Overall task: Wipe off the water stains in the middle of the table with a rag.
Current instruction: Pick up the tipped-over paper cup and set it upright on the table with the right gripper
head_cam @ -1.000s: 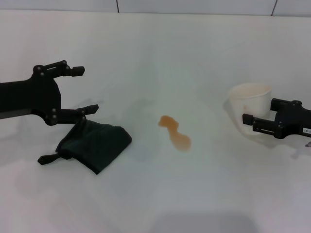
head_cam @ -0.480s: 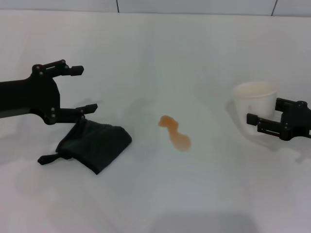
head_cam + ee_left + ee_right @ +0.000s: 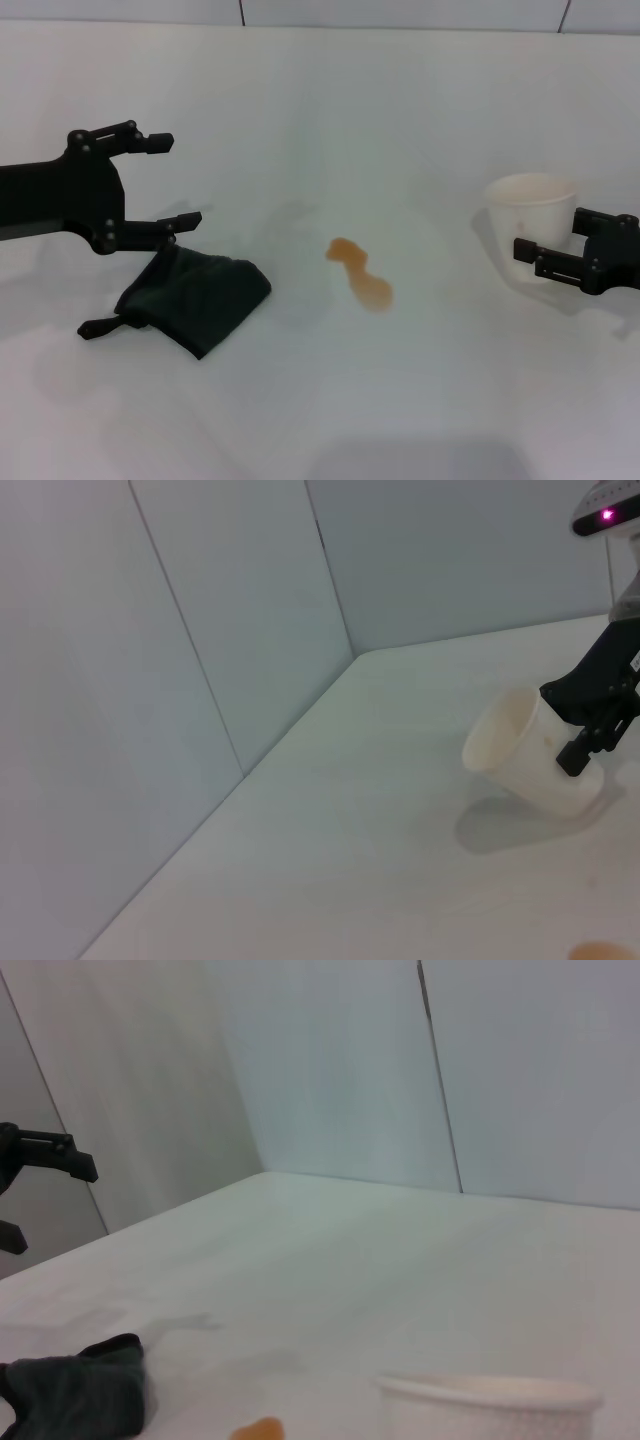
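Nearest, the rag (image 3: 195, 296) lies crumpled on the table (image 3: 330, 100), left of centre (its loop tab trailing leftward). Just beyond it the left gripper (image 3: 172, 183) hovers, jaws spread wide, holding nothing. The water stains (image 3: 360, 273) sit mid-table, untouched. At the right, the right gripper (image 3: 535, 253) brackets a white paper cup (image 3: 527, 222), fingers apart.
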Motion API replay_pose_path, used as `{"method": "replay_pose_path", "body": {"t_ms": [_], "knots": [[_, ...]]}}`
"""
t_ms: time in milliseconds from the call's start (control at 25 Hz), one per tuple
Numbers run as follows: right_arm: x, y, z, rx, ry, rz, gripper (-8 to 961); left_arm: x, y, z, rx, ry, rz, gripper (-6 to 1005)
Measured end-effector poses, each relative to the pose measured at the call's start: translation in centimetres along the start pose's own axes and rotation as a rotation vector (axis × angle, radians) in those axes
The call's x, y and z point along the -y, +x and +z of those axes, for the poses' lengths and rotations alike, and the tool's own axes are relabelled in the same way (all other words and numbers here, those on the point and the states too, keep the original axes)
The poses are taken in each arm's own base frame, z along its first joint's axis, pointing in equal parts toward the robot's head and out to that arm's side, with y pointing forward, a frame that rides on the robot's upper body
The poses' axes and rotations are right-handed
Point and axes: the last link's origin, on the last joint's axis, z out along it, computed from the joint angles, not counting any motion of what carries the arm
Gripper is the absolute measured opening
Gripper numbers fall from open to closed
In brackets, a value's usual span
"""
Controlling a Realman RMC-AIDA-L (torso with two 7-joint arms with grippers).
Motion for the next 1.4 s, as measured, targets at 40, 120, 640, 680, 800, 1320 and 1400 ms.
{"method": "replay_pose_path", "body": {"t_ms": [40, 120, 640, 680, 800, 1320, 1400], "knots": [[0.0, 0.0, 0.0, -0.001, 0.000, 0.000, 644, 0.0, 0.0, 0.0, 0.000, 0.000, 0.000, 843], [0.0, 0.0, 0.0, -0.002, -0.001, -0.001, 644, 0.0, 0.0, 0.0, 0.000, 0.000, 0.000, 843], [0.0, -1.0, 1.1, -0.001, -0.022, -0.002, 643, 0.0, 0.0, 0.0, 0.002, -0.001, 0.000, 841], [0.1, -1.3, 1.5, -0.002, -0.030, -0.001, 643, 0.0, 0.0, 0.0, 0.002, -0.001, 0.000, 840], [0.2, -1.8, 2.0, -0.006, -0.035, -0.005, 643, 0.0, 0.0, 0.0, 0.002, -0.001, 0.000, 840], [0.5, -1.6, 3.3, -0.042, -0.016, -0.002, 641, 0.0, 0.0, 0.0, 0.004, 0.000, 0.001, 838], [0.5, -1.6, 3.2, -0.042, -0.016, -0.003, 642, 0.1, -0.1, 0.0, 0.007, 0.004, 0.001, 838]]}}
